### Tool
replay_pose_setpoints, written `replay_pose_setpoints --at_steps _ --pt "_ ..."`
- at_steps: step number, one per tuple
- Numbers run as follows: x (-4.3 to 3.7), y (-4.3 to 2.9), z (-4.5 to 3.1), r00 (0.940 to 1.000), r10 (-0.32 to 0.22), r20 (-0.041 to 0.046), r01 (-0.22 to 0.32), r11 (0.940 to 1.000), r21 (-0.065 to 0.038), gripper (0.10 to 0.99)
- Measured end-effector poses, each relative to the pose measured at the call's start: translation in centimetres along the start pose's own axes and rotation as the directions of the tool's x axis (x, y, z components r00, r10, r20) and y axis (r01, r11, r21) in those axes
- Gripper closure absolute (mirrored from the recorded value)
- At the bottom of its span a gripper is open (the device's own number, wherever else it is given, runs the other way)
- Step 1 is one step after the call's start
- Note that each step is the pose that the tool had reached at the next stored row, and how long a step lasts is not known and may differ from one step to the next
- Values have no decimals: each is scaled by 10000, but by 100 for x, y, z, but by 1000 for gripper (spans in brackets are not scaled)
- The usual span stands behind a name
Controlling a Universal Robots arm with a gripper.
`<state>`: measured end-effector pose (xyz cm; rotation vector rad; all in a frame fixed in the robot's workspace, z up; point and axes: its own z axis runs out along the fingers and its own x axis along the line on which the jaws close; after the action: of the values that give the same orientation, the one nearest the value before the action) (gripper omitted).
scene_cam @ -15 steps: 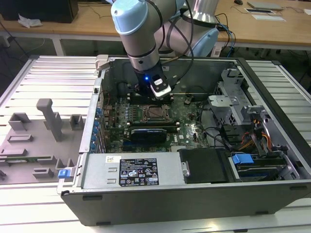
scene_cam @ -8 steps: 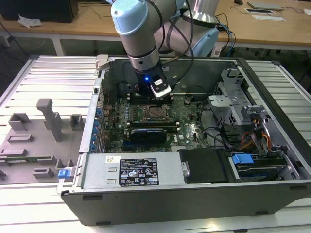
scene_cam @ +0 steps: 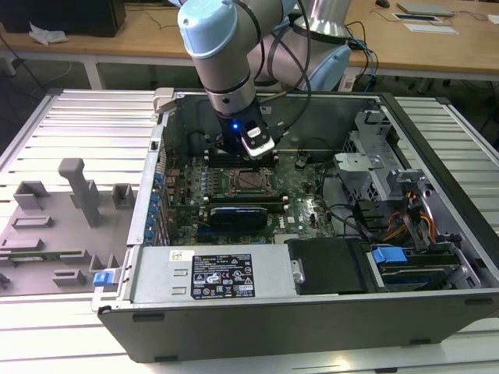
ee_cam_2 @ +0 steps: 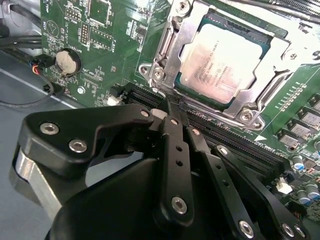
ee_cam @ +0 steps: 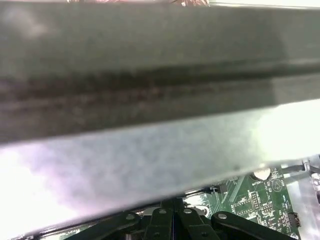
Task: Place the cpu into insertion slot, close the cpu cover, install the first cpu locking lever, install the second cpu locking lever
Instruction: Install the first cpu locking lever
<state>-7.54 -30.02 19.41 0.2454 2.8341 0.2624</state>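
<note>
Inside the open grey computer case (scene_cam: 437, 234), the black two-fingered gripper (ee_cam_2: 169, 109) hangs over the green motherboard (ee_cam_2: 107, 45) with its fingers pressed together, holding nothing. Its tips sit just beside a corner of the square silver-rimmed insertion slot (ee_cam_2: 167, 47), above the long black memory slots (ee_cam_2: 235, 140). The small square cpu with its silvery-grey metal top (ee_cam_2: 225, 62) lies flat in the slot. The thin silver metal cpu cover (ee_cam_2: 272, 60) lies down around it, framing the chip. In the exterior view the pale blue arm (scene_cam: 222, 51) reaches down into the case.
</note>
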Motion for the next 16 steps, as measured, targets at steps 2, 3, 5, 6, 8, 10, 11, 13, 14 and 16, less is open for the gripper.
replay_pose_setpoints --at_steps 2,3,5,6,8,10,11,13,14,16 --pt "-6 4 -18 10000 -1 2 1 10000 0 980" --pt "-10 7 -33 10000 -5 1 5 10000 9 980" --pt "-22 16 -72 10000 -40 4 40 9999 136 980" --pt "-27 18 -80 10000 -59 -23 59 9997 223 980" --pt "-34 21 -93 9999 -86 -110 91 9990 436 980" --pt "-66 40 -171 9995 -141 -265 164 9961 870 980" --pt "-109 72 -318 9996 -164 -251 187 9952 964 980" --pt "-114 75 -332 9996 -166 -248 190 9950 979 980" --pt "-114 75 -332 9996 -167 -248 190 9950 980 980" --pt "-118 76 -330 9990 -133 -427 176 9948 1005 980"
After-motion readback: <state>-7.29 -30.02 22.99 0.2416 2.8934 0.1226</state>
